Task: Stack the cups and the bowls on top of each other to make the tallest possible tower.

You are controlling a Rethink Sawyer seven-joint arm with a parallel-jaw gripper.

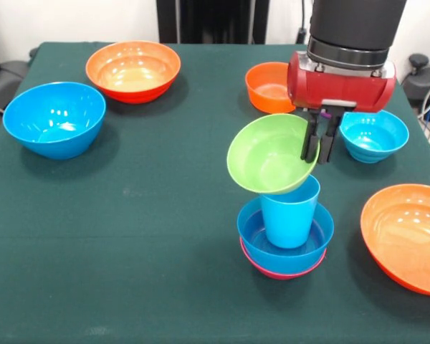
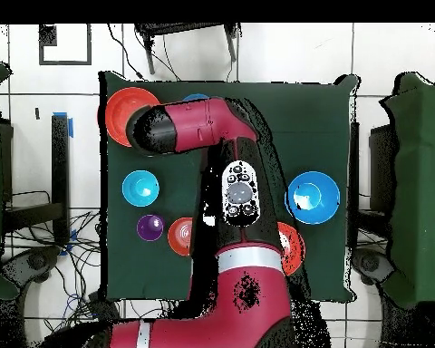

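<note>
My gripper point(image 1: 319, 143) is shut on the right rim of a green bowl point(image 1: 269, 154). The bowl hangs tilted, its opening facing the camera and its underside right at the rim of the light blue cup point(image 1: 290, 213). That cup stands upright inside a blue bowl point(image 1: 254, 233), which is nested in a pink bowl point(image 1: 261, 266); together they form the tower. In the overhead view the arm point(image 2: 203, 127) hides the tower and the green bowl. The purple cup point(image 2: 149, 227) stands on the table between a cyan bowl point(image 2: 140, 188) and a small orange bowl point(image 2: 178, 236).
Loose bowls ring the tower on the green table point(image 1: 165, 215): a wide orange bowl point(image 1: 133, 69) and a large blue bowl point(image 1: 54, 118) to the left, a small orange bowl point(image 1: 267, 86) and a cyan bowl point(image 1: 373, 135) behind, and a big orange bowl point(image 1: 408, 236) at the right edge.
</note>
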